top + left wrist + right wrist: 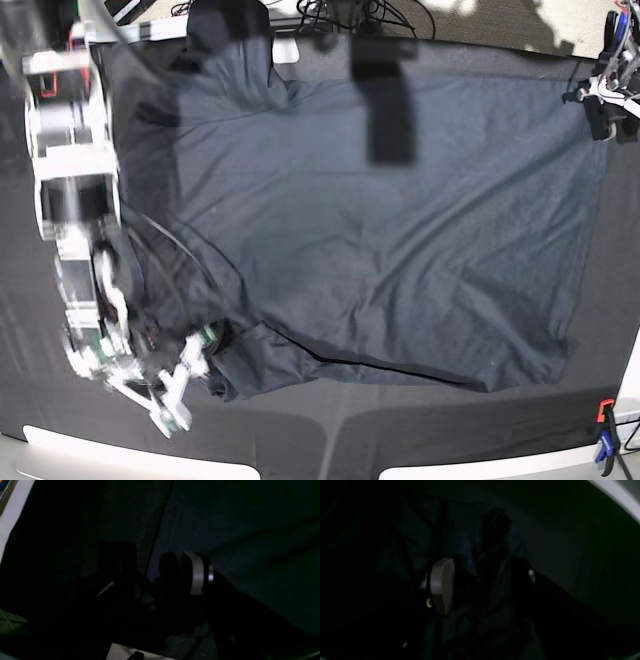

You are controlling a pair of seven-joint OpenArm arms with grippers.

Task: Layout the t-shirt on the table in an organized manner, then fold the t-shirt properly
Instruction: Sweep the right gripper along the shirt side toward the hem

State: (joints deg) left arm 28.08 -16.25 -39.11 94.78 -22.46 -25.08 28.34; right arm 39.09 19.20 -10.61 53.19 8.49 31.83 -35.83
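No readable writing or brand anywhere, and I can't make out a neck label on the t-shirt (380,230) in any view. The shirt's spread across most of the desk (300,440), fairly flat through the middle, with a sleeve bunched and folded over at the near corner on the base view's left.

The right claw (180,385) sits at that bunched corner. Its wrist view is very dark, but the two fingers stand well apart with a ridge of the dark fabric (492,580) running up between them. Too dim to say if the cloth is actually pinched, so call it wide with cloth in the gap.

The left claw (150,567) is only partly open, hovering right over the shirt's edge (225,530) where it meets the black desk cloth (62,530); nothing in it. The base view only shows that arm blurred at the far corner.

Around the edges: an orange and blue clamp (605,440) at the near corner on the base view's right, and a tangle of cables (350,12) past the far edge. A dark blurry bar (385,100) overlaps the top of the shirt in the base view; can't tell what it is.
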